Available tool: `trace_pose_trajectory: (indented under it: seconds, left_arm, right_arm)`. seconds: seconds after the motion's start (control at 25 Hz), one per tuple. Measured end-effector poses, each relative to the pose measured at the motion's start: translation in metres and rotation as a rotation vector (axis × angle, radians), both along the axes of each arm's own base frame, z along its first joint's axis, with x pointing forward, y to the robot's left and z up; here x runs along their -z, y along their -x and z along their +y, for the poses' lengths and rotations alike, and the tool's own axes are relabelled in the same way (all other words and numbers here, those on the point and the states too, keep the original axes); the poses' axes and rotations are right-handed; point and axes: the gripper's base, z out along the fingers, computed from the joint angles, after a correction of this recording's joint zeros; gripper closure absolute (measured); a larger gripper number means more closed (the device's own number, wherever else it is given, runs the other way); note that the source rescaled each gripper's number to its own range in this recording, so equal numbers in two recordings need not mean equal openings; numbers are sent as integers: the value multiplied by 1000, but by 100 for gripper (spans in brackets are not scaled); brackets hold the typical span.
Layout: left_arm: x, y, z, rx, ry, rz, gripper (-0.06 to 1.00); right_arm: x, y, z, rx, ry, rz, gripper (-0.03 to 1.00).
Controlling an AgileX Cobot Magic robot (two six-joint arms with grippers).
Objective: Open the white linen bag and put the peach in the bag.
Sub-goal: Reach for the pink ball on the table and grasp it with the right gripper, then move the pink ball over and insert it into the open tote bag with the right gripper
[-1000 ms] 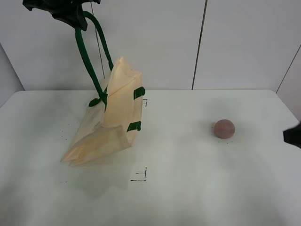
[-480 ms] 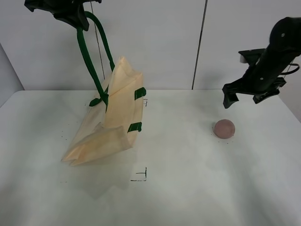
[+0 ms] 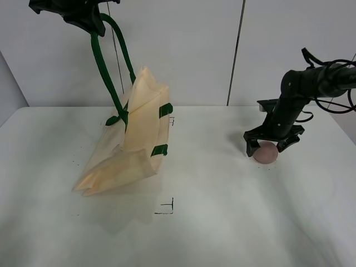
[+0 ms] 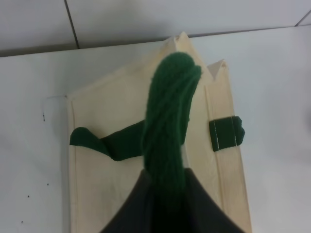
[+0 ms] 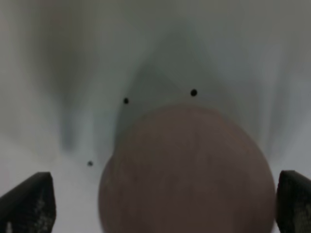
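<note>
1. The right gripper (image 3: 268,146) has its jaws spread, with one finger (image 5: 26,201) on each side of the peach (image 3: 266,153), low over the table (image 3: 222,222). No contact with the peach shows.
2. The peach sits on the table's right side, well apart from the bag (image 3: 136,139).
3. The left gripper (image 3: 86,16), held high, is clamped on the bag's green handle (image 3: 103,67).
4. The bag hangs tilted from that handle, its lower end resting on the table at the left.
</note>
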Motion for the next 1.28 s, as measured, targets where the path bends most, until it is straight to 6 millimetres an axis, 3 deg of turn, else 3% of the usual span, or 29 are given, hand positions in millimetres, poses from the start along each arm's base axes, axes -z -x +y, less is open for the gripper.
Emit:
trace_pose_trajectory:
  seconds: [0.08,0.16,0.24,0.4,0.48,0.64,0.76,0.92,1.0,1.12,1.28]
  left_arm:
    - [0,0,0,0,0,0,94]
    - [0,0,0,0,0,0,94]
    - [0,0,0,0,0,0,94]
    - [0,0,0,0,0,0,94]
    - [0,0,0,0,0,0,94]
    - [0,0,0,0,1,-1,94]
    - [-2,1,0,0,2,-5,94]
    - [-12,9,3,0,8,-28,94]
    - [-16,12,4,0,11,-40,94]
    - [-18,14,4,0,13,-44,94]
    - [-18,14,4,0,13,-44,94]
  right_arm:
    - [9,-1,0,0,3,4,-3]
    - [10,-3,0,-3,6,-15,8]
    - [10,-4,0,-3,6,-26,28]
    - [7,-4,-1,-6,11,-29,81]
    - [4,-3,0,-3,5,-24,96]
    - [-17,-2,1,-27,-6,-52,97]
    - [-64,-6,6,-47,-30,-137,97]
    - [-141,-13,27,-71,-153,-257,97]
    - [-170,-14,48,-111,-237,-304,97]
    - [-194,-7,95,-195,-350,-355,97]
    - [-198,11,163,-308,-440,-392,97]
